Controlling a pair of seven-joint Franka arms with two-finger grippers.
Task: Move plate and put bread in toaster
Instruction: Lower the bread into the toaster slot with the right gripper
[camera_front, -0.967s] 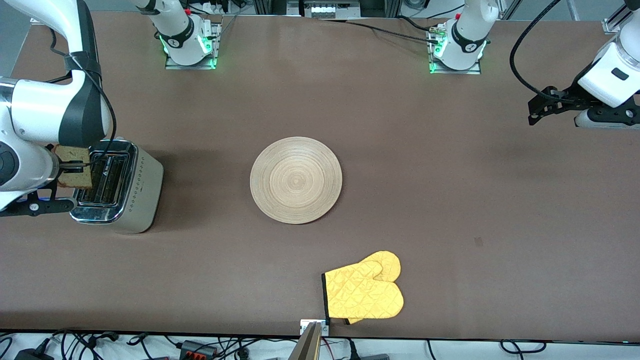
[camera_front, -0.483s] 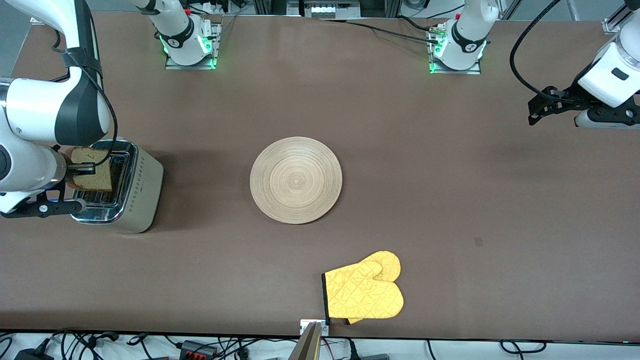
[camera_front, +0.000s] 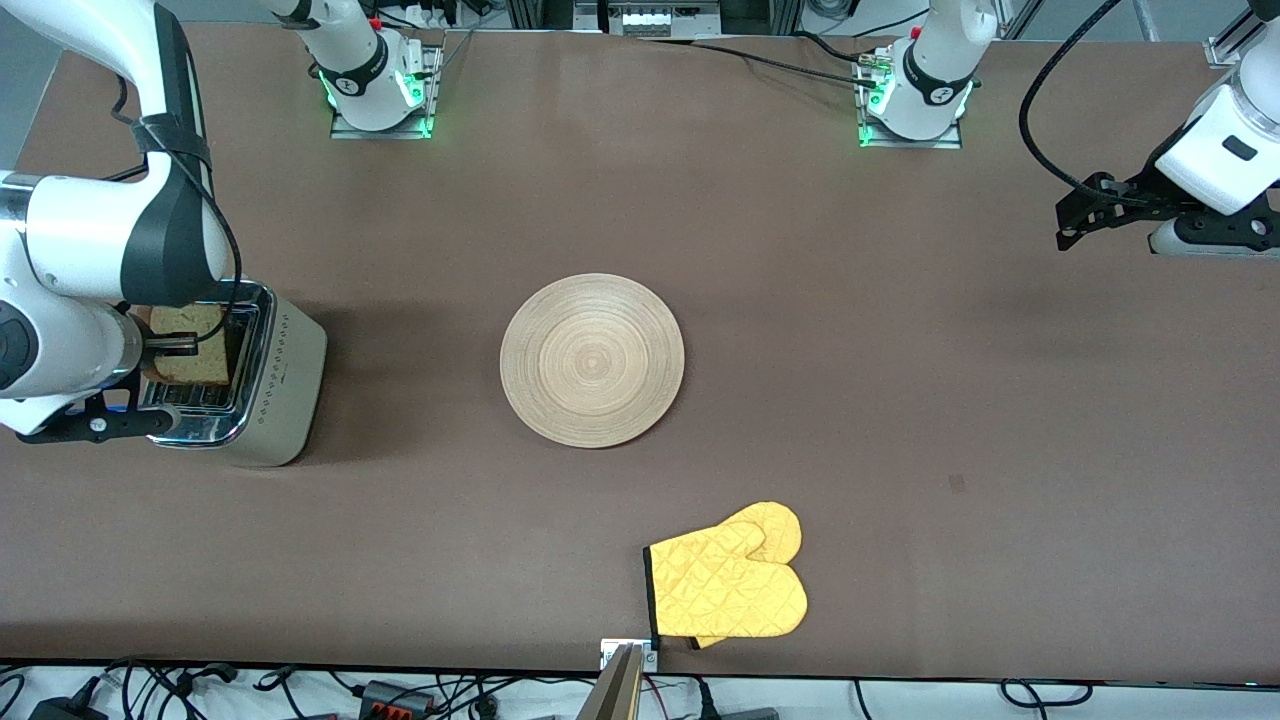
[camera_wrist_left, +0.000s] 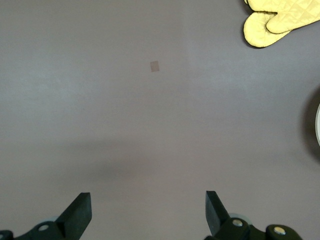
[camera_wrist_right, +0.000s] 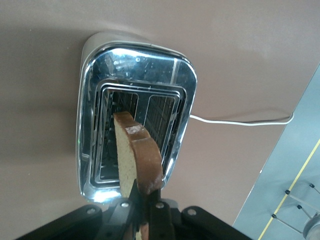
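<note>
My right gripper (camera_front: 185, 346) is shut on the bread (camera_front: 190, 345), a tan slice with a dark crust, and holds it upright over the chrome top of the toaster (camera_front: 275, 385) at the right arm's end of the table. In the right wrist view the bread (camera_wrist_right: 135, 155) hangs edge-down over the toaster's slots (camera_wrist_right: 120, 107), with my right gripper (camera_wrist_right: 146, 197) clamped on its edge. The round light-wood plate (camera_front: 592, 360) lies at the table's middle. My left gripper (camera_wrist_left: 147, 212) is open and empty, held high at the left arm's end of the table, waiting.
A yellow oven mitt (camera_front: 728, 585) lies near the table's front edge, nearer the front camera than the plate; it also shows in the left wrist view (camera_wrist_left: 280, 20). The toaster's white cord (camera_wrist_right: 240, 121) trails off toward the table's edge.
My right gripper has carried the bread sideways from beside the toaster to over its slots and lowered it slightly. The left arm, plate and mitt have not moved.
</note>
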